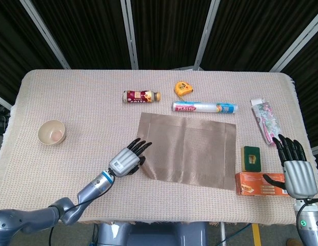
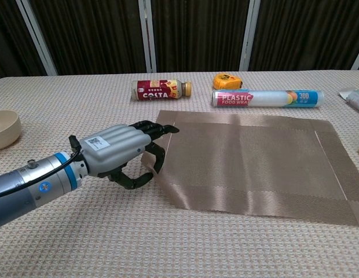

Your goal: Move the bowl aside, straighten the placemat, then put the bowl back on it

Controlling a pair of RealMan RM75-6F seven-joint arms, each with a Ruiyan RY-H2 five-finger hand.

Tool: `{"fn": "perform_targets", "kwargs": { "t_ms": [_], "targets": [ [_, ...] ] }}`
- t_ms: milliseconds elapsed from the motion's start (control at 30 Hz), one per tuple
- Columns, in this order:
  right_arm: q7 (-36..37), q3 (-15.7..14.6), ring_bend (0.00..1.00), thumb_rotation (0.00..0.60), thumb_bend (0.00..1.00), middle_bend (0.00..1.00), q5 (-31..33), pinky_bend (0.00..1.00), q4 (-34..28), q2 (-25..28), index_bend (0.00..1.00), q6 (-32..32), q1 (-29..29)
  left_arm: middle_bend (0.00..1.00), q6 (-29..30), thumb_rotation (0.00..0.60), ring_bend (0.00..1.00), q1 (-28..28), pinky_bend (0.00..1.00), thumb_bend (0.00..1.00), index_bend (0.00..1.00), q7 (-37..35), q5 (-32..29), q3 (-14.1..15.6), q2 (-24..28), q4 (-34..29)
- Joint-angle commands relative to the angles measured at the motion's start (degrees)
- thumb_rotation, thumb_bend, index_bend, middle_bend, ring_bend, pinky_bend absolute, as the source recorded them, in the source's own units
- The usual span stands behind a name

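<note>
Landmark — the placemat (image 1: pixel 189 149). Beyond its far edge lie a bottle (image 1: pixel 141 96), tape measure (image 1: pixel 183 88) and wrap roll (image 1: pixel 204 107), the roll just beside it. To its right a sponge (image 1: pixel 252 158) and orange box (image 1: pixel 261 183) crowd close. Leftward, bare cloth runs to the bowl (image 1: pixel 52 132) — well apart.

You are seeing a brown ribbed placemat (image 1: pixel 190 148), a cream bowl (image 1: pixel 51 132) and a beige waffle-weave tablecloth (image 1: pixel 82 97).

The head view looks steeply down from high above the near edge, taking in the whole tabletop (image 1: pixel 72 92) to its far corners. The chest view sits low and close at the near edge, facing the far edge. Both share the placemat (image 1: pixel 190 151) (image 2: pixel 255 159) and the far-edge items.
</note>
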Motion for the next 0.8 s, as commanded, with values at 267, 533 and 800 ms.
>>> {"fn": "perform_targets", "kwargs": {
  "t_ms": [267, 533, 800],
  "targets": [
    [-0.6, -0.2, 0.00, 0.600, 0.00, 0.00, -0.8, 0.00, -0.7, -0.1, 0.00, 0.6, -0.5, 0.00, 2.9, 0.600, 0.00, -0.6, 0.00, 0.54, 0.79, -0.4, 7.6, 5.7, 6.3, -12.0],
    [-1.8, -0.2, 0.00, 0.600, 0.00, 0.00, -1.1, 0.00, -0.8, -0.5, 0.00, 0.5, -0.6, 0.00, 4.4, 0.600, 0.00, -1.1, 0.00, 0.54, 0.81, -0.5, 12.5, 9.2, 10.0, -16.0],
    [-2.5, -0.2, 0.00, 0.600, 0.00, 0.00, -1.3, 0.00, -0.9, -0.8, 0.00, 0.7, -0.8, 0.00, 6.9, 0.600, 0.00, -0.2, 0.00, 0.55, 0.82, -1.5, 16.0, 12.8, 13.9, -17.0]
  ]
}}
